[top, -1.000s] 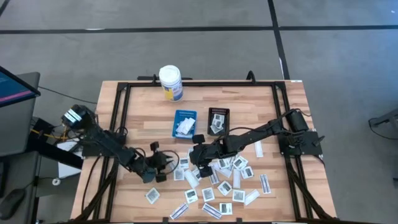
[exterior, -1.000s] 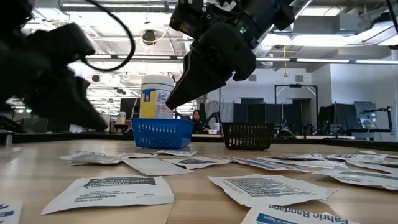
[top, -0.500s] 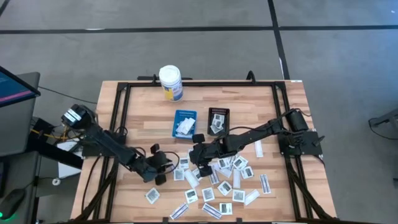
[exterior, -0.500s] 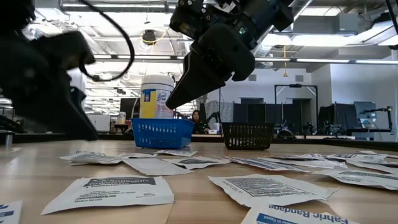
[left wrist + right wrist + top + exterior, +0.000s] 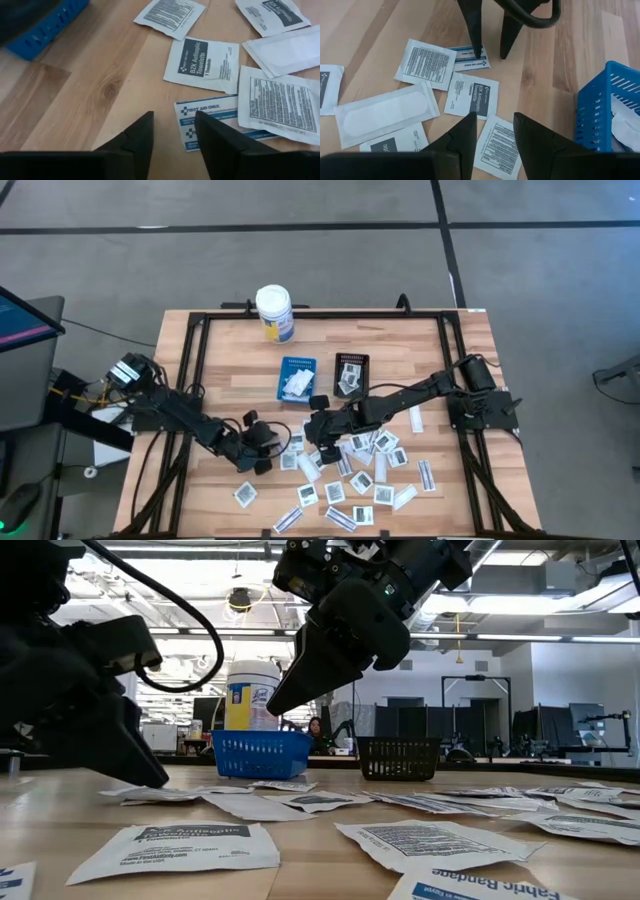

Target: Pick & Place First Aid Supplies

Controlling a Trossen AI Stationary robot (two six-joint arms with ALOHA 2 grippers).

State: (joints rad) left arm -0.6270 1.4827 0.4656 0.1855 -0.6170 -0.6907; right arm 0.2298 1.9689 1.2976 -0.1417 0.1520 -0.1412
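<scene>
Matt paper packets, seemingly smooth wood table

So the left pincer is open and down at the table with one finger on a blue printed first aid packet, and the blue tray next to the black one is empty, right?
Not quite: the blue tray is not empty. The high view shows white packets lying in it, beside the black tray. The rest holds: the left pincer is open at the table, one finger on the blue printed packet.

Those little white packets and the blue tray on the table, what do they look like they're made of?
The packets look like thin matte paper, possibly lined: flat, with sealed edges, printed text and slightly curling corners. The blue tray looks like moulded plastic: even bright colour and slotted walls, like a small basket. The table looks like light wood, with visible grain and plank seams.
</scene>
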